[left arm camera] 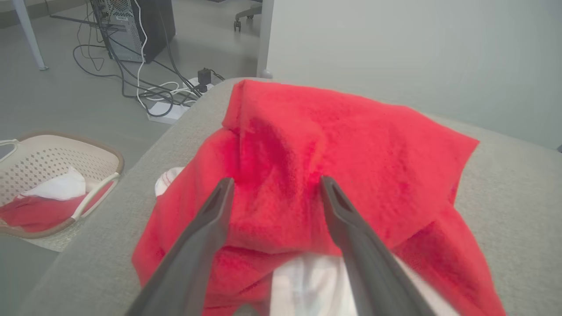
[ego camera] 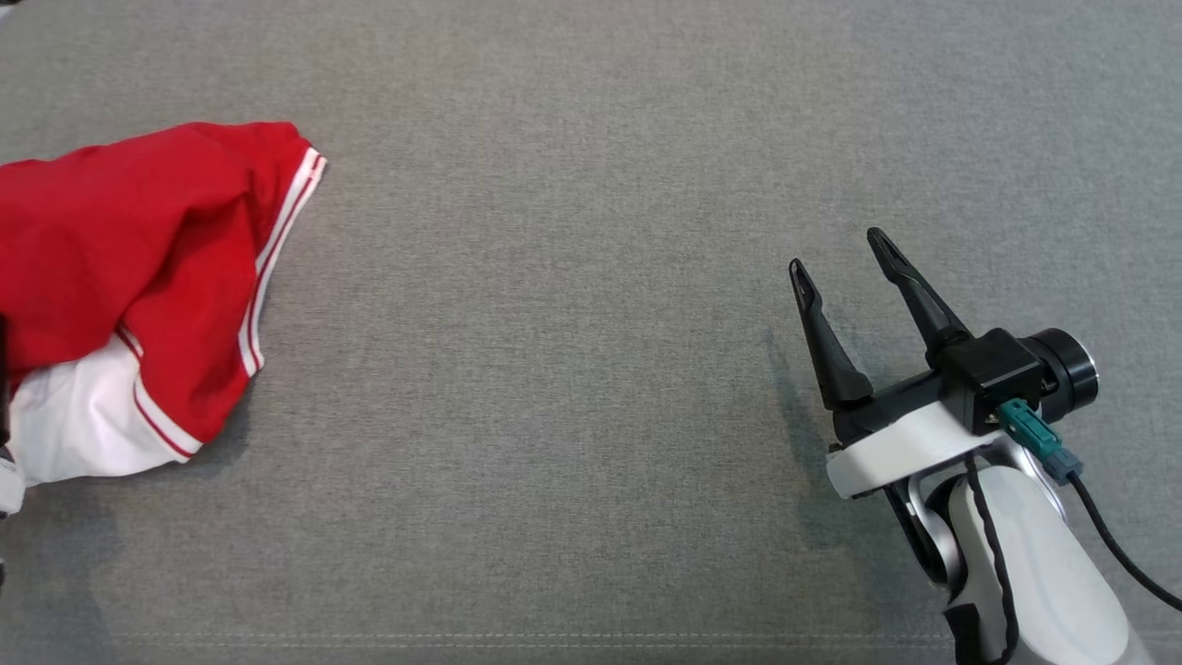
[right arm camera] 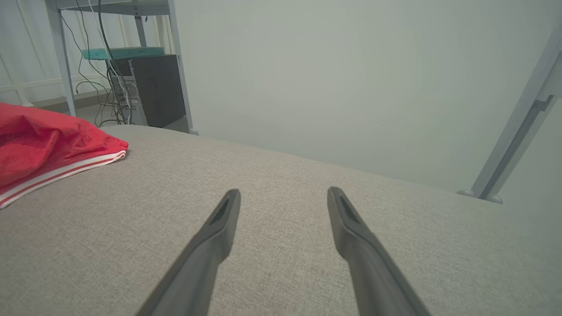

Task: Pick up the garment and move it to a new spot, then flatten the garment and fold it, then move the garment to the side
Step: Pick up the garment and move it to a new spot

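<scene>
The left wrist view takes in a pale perforated basket (left arm camera: 112, 160) at its left edge, with red and white cloth inside, plus a computer tower (left arm camera: 131, 26) and cables on the floor at upper left. The head view has only the grey fabric surface (ego camera: 572, 388) around the work. The garment (ego camera: 138, 277), red with a white part and white-striped hems, lies crumpled at the left edge of the head view. Its long axis runs from the striped corner at upper right down to the white part at lower left, the striped hem facing frame centre. The left gripper (left arm camera: 276, 181) reaches over the heap with fingers spread wide; I cannot tell if the tips touch the cloth. The right gripper (ego camera: 838, 251) sits at lower right of the head view, its forearm rising from the bottom edge and its fingers pointing up and slightly left. They stand apart and empty above the bare surface, well away from the garment.
</scene>
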Controlling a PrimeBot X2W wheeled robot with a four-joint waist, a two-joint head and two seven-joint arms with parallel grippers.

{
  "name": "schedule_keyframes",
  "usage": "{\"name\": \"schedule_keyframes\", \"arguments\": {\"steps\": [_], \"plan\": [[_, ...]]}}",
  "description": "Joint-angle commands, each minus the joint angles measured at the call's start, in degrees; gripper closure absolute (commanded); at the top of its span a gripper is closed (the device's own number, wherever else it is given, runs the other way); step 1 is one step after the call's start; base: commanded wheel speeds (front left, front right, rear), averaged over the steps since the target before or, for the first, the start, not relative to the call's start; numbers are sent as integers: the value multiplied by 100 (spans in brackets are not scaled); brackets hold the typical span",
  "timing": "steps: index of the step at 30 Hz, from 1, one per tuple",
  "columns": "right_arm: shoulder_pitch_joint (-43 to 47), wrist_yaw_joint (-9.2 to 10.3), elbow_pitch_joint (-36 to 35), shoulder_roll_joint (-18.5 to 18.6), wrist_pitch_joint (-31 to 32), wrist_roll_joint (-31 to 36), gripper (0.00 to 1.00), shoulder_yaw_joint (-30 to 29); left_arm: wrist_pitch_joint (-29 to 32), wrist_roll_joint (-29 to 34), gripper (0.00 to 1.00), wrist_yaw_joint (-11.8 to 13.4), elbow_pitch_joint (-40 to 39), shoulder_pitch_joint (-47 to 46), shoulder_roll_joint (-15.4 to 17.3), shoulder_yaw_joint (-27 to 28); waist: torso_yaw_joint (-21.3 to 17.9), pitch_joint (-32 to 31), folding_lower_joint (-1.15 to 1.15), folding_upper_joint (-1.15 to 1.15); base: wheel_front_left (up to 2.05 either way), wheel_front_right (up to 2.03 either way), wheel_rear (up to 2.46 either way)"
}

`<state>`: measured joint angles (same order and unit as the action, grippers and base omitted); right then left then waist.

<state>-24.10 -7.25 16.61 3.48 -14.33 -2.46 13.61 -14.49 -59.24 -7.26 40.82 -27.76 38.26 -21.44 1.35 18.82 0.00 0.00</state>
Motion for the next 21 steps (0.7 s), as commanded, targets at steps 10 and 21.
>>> {"name": "schedule_keyframes", "arguments": {"steps": [10,21], "plan": [[306,-24,-481,-60,-67,7,0,-72,-51,166,100,-23,-95,-300,478,442,-324,116,0,0,0,0,0],[316,-24,-241,-60,-67,-308,0,-157,-51,1616,100,-23,-2896,-370,-296,1485,-320,-241,0,0,0,0,0]]}}
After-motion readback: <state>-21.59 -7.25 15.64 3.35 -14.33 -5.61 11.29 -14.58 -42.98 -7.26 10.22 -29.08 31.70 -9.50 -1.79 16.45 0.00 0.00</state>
